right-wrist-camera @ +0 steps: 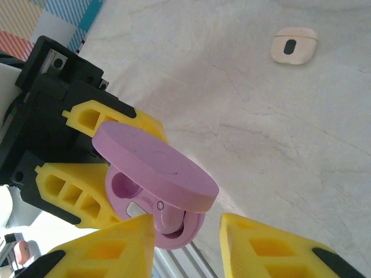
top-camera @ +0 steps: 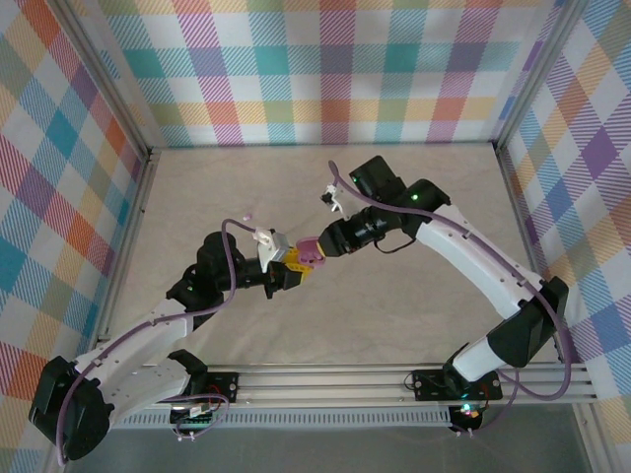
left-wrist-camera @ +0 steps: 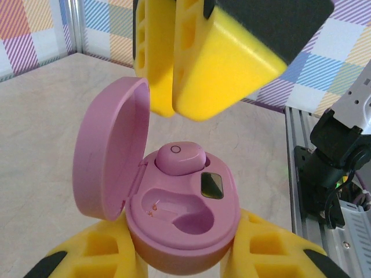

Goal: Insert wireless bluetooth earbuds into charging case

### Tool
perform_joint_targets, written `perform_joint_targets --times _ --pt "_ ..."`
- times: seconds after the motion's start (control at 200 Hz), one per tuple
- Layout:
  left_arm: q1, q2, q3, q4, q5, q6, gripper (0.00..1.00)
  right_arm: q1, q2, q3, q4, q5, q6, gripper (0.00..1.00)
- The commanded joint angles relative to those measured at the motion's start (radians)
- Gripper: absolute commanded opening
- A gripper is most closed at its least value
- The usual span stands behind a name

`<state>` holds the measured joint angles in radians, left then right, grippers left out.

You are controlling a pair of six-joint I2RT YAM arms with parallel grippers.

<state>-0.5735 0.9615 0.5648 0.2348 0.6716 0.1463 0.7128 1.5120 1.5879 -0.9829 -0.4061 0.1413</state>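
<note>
My left gripper [left-wrist-camera: 185, 258] is shut on a light purple charging case [left-wrist-camera: 191, 240], its yellow fingers [left-wrist-camera: 93, 255] on either side of the base. The lid [left-wrist-camera: 110, 156] stands open to the left. One purple earbud [left-wrist-camera: 179, 157] sits in the far slot; the near slot [left-wrist-camera: 179, 215] is empty, with its gold contacts showing. My right gripper [right-wrist-camera: 186, 243] hovers just over the case, jaws a little apart with nothing between them; its fingers [left-wrist-camera: 226, 63] hang above the earbud [right-wrist-camera: 168, 214]. From above, both grippers meet at the case [top-camera: 314, 253] mid-table.
A cream-white oval piece [right-wrist-camera: 294, 45] lies on the table beyond the case. A small pinkish bit [top-camera: 246, 215] lies on the table behind the left arm. Checked walls ring the table, and a metal rail [left-wrist-camera: 301, 162] runs along the edge.
</note>
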Motion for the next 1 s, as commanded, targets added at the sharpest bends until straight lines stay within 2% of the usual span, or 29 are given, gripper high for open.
perform_joint_targets --times 0.0,0.22,0.415,0.69,0.995 --pt "0.006 -0.026 -0.007 0.03 -0.01 -0.009 0.0 -0.003 -0.027 0.046 -0.053 0.032 -0.008 0.36" --pt "0.006 -0.105 -0.046 0.02 -0.128 -0.014 0.0 -0.03 -0.119 -0.002 0.058 0.204 0.067 0.44" --pt "0.006 -0.194 -0.051 -0.077 -0.236 -0.018 0.0 -0.126 -0.037 -0.043 0.212 0.253 0.186 0.45" --pt "0.007 -0.339 -0.055 -0.223 -0.35 -0.023 0.0 -0.092 0.359 0.161 0.353 0.293 0.219 0.42" --pt "0.006 -0.46 -0.053 -0.341 -0.404 -0.033 0.0 0.008 0.842 0.636 0.349 0.319 0.382 0.43"
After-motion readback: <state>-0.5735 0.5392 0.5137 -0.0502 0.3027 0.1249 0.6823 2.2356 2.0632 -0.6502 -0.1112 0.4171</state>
